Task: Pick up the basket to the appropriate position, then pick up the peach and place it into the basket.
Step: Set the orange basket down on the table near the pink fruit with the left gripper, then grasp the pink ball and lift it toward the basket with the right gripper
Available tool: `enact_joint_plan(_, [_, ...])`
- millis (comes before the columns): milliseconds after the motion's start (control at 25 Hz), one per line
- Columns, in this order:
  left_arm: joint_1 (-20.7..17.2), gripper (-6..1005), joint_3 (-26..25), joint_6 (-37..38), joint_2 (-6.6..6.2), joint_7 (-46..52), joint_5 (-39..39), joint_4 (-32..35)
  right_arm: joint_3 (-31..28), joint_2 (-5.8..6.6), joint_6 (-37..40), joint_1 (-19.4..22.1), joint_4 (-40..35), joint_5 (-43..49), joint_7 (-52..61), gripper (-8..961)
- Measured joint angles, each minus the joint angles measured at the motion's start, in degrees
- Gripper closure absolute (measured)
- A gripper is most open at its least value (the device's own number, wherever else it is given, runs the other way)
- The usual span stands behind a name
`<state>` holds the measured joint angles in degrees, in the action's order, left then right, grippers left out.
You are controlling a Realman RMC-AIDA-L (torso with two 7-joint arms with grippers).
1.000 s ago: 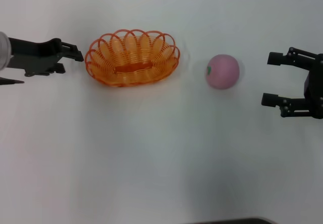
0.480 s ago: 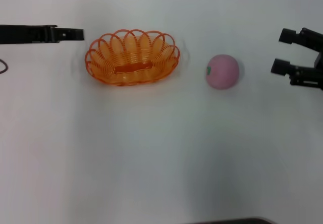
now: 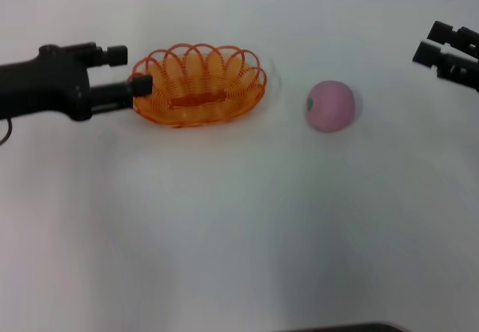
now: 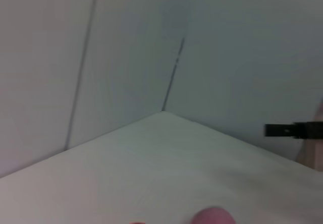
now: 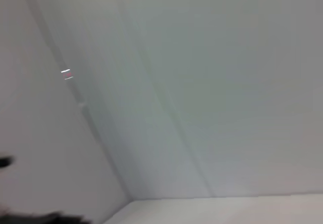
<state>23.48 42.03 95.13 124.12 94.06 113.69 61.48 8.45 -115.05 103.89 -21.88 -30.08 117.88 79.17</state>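
I see the left gripper [image 3: 129, 69] spread open at the basket's [image 3: 197, 85] left end, its nearer fingertip well above the scalloped rim and gripping nothing. The right gripper [image 3: 435, 42] hangs open and empty near the table's [image 3: 239, 220] right edge. The peach [image 3: 330, 105] sits on the table between basket and right gripper, apart from both.

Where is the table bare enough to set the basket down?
The whole near half of the table is bare. A narrower bare strip lies between basket and peach. The left gripper crowds the basket's left end.
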Motion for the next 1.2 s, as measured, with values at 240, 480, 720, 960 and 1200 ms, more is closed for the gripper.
enact_joint_plan(240, [-0.9,294,-1.3,0.7,-0.02,-11.5,1.7,-7.1,-1.1,0.0,-4.2,0.1,0.8,-0.7,3.5,15])
enact_joint_plan(480, [-1.4,116,-1.4,0.3,0.01,-15.8,2.2,-12.1,-0.6,1.43,-4.2,-0.8,0.3,-2.5,6.6,15])
enact_joint_plan(720, [-1.2,115,-1.4,0.4,-0.01,-16.7,2.2,-14.1,5.1,5.59,-2.1,-4.3,-5.8,-2.0,18.6,15])
enact_joint_plan(960, [-1.0,114,-1.4,0.3,-0.02,-16.8,1.9,-14.2,15.6,6.77,1.4,-7.1,-26.0,-1.1,32.8,15])
enact_joint_plan(1200, [-1.0,114,-1.5,0.2,-0.02,-16.6,1.7,-14.1,18.5,6.36,8.8,-12.4,-42.6,9.8,40.0,15])
